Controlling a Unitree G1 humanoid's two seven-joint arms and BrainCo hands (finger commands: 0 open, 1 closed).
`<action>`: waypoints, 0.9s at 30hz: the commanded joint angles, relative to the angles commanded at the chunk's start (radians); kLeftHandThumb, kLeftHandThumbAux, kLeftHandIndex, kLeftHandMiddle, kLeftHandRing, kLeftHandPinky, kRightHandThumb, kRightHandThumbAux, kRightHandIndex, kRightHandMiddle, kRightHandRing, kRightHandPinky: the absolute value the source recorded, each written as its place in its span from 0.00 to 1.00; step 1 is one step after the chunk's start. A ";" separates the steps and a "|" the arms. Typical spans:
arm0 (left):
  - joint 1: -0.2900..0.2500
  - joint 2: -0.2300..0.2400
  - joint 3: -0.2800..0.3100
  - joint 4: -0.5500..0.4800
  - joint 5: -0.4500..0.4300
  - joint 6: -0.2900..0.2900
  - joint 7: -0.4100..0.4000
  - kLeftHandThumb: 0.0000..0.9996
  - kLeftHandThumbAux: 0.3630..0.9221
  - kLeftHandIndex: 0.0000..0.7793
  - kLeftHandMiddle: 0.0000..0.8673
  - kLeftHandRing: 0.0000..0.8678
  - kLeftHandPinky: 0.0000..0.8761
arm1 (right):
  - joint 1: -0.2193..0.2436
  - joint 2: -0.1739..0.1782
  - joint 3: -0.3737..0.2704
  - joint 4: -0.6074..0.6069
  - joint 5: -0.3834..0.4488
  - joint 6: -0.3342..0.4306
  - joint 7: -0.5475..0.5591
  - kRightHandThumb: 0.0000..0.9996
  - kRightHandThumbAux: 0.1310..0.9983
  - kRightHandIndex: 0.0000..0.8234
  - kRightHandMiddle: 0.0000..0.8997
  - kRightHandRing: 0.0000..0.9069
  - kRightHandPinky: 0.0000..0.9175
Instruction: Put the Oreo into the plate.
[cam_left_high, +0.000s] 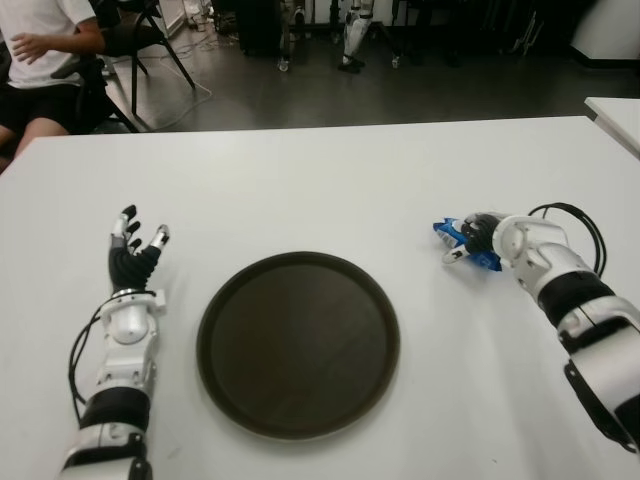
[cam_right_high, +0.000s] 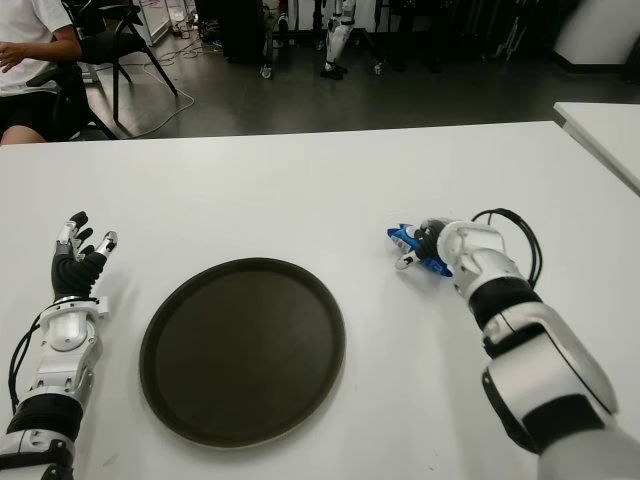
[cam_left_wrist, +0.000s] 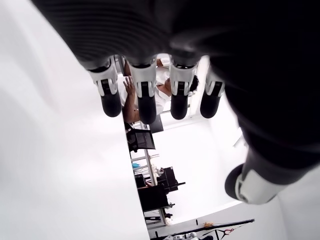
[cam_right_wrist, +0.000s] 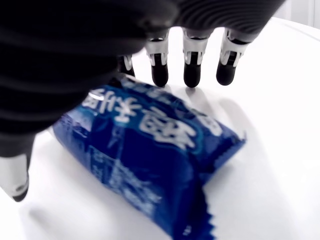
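- Right hand: over the blue Oreo packet, palm down, fingers extended past the packet's far edge and thumb on its other side; the fingers are not closed around the wrapper.
- Oreo packet: lying on the white table, to the right of the plate and apart from it.
- Plate: round, dark brown, at the table's centre near the front edge.
- Left hand: beside the plate on its left, fingers straight and spread, holding nothing.
- Background: a seated person beyond the table's far left corner.
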 joint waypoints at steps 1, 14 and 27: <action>0.000 0.000 0.000 -0.001 0.000 0.001 -0.001 0.27 0.51 0.07 0.11 0.07 0.03 | 0.003 -0.002 -0.001 -0.003 0.000 0.000 0.001 0.00 0.42 0.08 0.09 0.06 0.03; 0.004 0.002 0.000 -0.002 0.001 -0.015 -0.006 0.28 0.53 0.08 0.12 0.09 0.03 | 0.064 -0.025 -0.024 -0.140 -0.012 0.124 0.044 0.00 0.44 0.11 0.14 0.11 0.09; 0.005 0.002 0.000 -0.011 -0.004 -0.004 -0.015 0.30 0.49 0.07 0.10 0.07 0.03 | 0.084 -0.031 -0.010 -0.176 -0.015 0.150 0.068 0.00 0.45 0.08 0.13 0.12 0.11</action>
